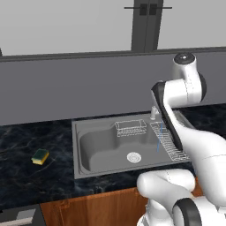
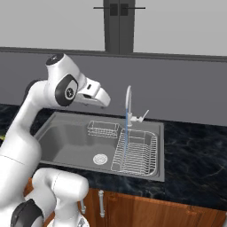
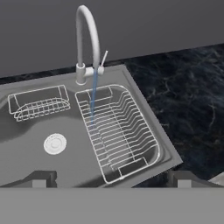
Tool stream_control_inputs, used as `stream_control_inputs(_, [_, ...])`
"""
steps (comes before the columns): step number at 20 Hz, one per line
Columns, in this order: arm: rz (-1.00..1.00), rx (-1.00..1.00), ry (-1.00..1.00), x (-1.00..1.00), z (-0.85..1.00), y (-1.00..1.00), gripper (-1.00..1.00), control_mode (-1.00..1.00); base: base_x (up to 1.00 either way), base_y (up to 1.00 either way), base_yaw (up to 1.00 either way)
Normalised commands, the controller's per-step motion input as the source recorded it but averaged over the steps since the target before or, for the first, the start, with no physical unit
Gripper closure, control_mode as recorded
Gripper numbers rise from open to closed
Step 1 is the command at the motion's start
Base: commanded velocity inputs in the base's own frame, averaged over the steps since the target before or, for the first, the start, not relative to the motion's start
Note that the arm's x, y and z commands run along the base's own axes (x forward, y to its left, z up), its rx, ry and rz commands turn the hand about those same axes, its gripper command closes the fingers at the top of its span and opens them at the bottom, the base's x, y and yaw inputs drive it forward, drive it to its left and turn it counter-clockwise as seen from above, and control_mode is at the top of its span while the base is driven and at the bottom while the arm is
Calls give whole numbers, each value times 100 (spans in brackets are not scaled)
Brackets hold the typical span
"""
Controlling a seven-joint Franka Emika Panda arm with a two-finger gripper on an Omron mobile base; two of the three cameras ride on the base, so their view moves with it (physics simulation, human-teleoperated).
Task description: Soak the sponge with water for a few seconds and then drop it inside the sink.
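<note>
Sponge (image 1: pixel 40 156) on counter (image 1: pixel 26 176) — water (image 3: pixel 92 98) running.

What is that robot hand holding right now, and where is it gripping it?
Nothing. The gripper is open above the sink, its fingertips apart with nothing between them. The sponge lies untouched on the counter, left of the sink.

sponge (image 1: pixel 40 156) on counter (image 1: pixel 26 176) left of sink (image 1: pixel 84 154), water (image 3: pixel 93 94) seemingly into rack (image 3: pixel 120 135)

White arm (image 2: pixel 26 128) w/ fat rounded links, glossy plastic look. Joints ringed in dark grey/black, round dark cap w/ pale centre at elbow (image 2: pixel 67 91). Pincer (image 3: pixel 112 178) tips: small, dark, blocky.
</note>
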Motion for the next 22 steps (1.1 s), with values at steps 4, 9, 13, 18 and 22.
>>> stream_control_inputs(4, [0, 0, 1, 0, 0, 62, -100, -100, 0, 0, 0])
stream_control_inputs(9, [0, 3, 3, 0, 0, 59, -100, -100, 0, 0, 0])
stream_control_inputs(13, [2, 10, 3, 0, -9, 64, -100, -100, 0, 0, 0])
stream_control_inputs(18, [5, 19, 3, 0, -21, 64, -100, -100, 0, 0, 0])
stream_control_inputs(22, [7, 18, 11, 0, -12, 59, -100, -100, 0, 0, 0])
